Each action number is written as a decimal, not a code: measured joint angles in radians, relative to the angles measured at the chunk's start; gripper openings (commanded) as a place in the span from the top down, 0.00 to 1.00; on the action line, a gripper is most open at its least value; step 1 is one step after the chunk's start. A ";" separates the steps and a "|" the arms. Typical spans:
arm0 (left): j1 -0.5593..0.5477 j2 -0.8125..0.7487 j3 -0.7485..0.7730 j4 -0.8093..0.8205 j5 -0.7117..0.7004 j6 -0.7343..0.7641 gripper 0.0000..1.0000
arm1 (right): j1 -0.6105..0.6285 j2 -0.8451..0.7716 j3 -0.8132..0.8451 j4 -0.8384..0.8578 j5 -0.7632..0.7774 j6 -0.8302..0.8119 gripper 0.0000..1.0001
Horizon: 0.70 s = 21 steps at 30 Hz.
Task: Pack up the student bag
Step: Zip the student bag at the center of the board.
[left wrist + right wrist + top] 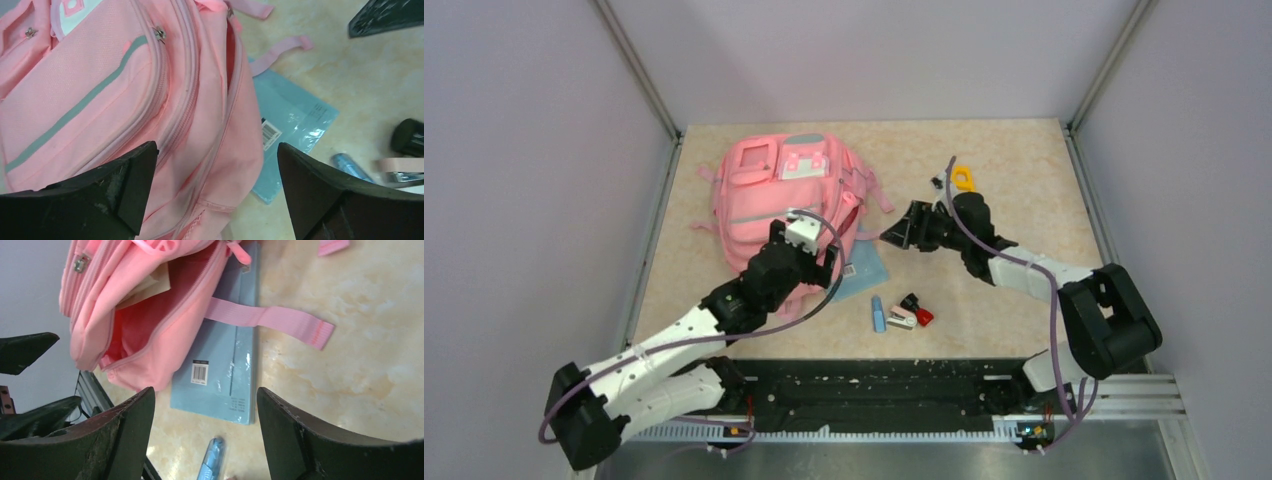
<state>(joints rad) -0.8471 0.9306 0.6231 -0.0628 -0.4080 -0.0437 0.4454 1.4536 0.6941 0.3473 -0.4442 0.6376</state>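
The left gripper (pixel 216 150) is open wide, with nothing between its two black fingers. It hangs just over the bag (pixel 100 100), above the bag's right edge. Under it you can see the pink cloth, a grey-green stripe and two zips running side by side.

The right gripper (pixel 205 392) is open wide too, and it holds nothing. It hangs over the table, just right of the book (pixel 225 370), a thin blue one in shiny wrap with a white label (pixel 200 372) on it. The book lies flat on the table (pixel 1024 180). One end of it is tucked under the bag. A pink strap (pixel 270 317) from the bag lies across the book and out onto the table.

The bag lies flat on the back left part of the table, front side up. Its big pocket is open on the side that faces the right gripper. Inside you can see darker pink cloth and a bit of tan paper (pixel 150 285).

A small blue pen (pixel 878 314) lies on the table near the book, on the side nearer the arms. Just beside it are a little pink and white thing (pixel 899 318) and a red and black thing (pixel 916 308). I cannot tell what they are. A yellow thing (pixel 962 178) lies farther back, behind the right arm.
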 measured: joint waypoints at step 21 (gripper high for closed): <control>-0.095 0.340 0.227 -0.126 -0.526 0.162 0.52 | -0.029 0.021 0.035 -0.025 -0.008 -0.154 0.27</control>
<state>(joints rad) -0.9421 1.2705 0.8505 -0.1890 -0.9337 0.1184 0.4160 1.4746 0.7288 0.3222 -0.4522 0.4831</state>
